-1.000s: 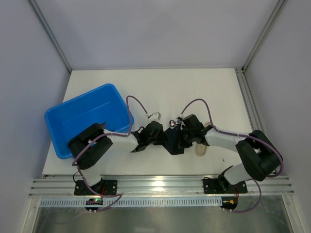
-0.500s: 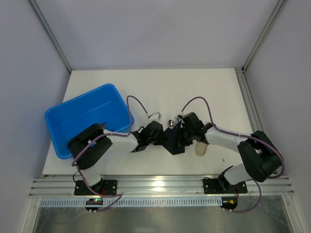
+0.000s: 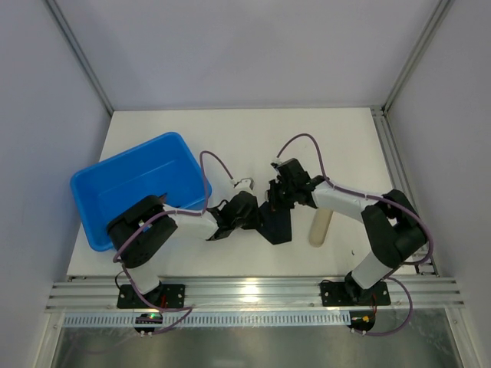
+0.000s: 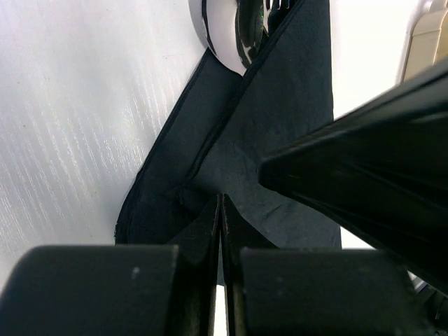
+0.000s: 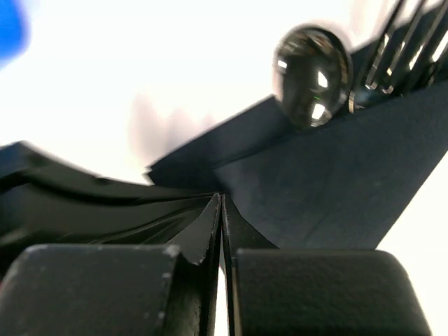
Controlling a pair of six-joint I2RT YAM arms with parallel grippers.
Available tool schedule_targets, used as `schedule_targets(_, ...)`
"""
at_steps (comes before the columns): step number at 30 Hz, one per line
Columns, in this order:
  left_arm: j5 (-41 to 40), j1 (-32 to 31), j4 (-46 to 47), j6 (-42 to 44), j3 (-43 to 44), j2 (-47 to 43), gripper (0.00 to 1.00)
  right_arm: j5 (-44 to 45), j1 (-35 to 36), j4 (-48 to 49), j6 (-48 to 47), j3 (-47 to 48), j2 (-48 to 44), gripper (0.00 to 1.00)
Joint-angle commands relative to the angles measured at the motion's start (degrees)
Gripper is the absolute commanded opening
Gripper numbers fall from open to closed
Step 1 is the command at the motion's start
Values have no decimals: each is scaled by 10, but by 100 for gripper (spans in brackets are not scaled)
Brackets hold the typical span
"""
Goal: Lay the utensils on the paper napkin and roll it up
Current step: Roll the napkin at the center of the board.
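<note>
Left wrist view has the left hand (image 4: 221, 199) pressed together, tips down on the paper napkin (image 4: 280, 140), which lies folded over the utensils (image 4: 225, 28) just ahead of it. Whether paper is caught between the fingers I cannot tell. Facing it, the right hand (image 5: 222, 199) is likewise pressed together but lifted, moving above the same black fold, with a spoon bowl (image 5: 311, 73) and fork tines (image 5: 402, 49) poking out beyond its tips. I'd judge this the rolling step. Next, both hands need to turn the fold over evenly without spilling cutlery. Counted: one napkin, one spoon bowl, one set of fork tines, one blue tub (image 3: 138, 188) off to the left of the left hand, and one beige cylinder (image 3: 319, 228) near the right.
</note>
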Motion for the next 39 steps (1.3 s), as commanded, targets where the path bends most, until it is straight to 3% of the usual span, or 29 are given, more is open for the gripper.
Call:
schedule_targets(1, -8, -6, -51, 19, 0, 1, 0, 20, -3, -2, -12, 14, 24, 4)
schedule_targets(8, -10, -6, -50, 17, -5, 2, 0, 75, -3, -17, -18, 0, 41, 4)
schedule_targets(19, -10, -6, -57, 15, -3, 3, 0, 92, -3, -25, -34, 9, 38, 4)
schedule_targets(27, -9, -6, -57, 13, -3, 1, 0, 163, -6, -69, -32, 32, 61, 4)
schedule_targets(39, -9, -6, -54, 12, -5, -1, 0, 155, -6, -84, -47, 83, 28, 4)
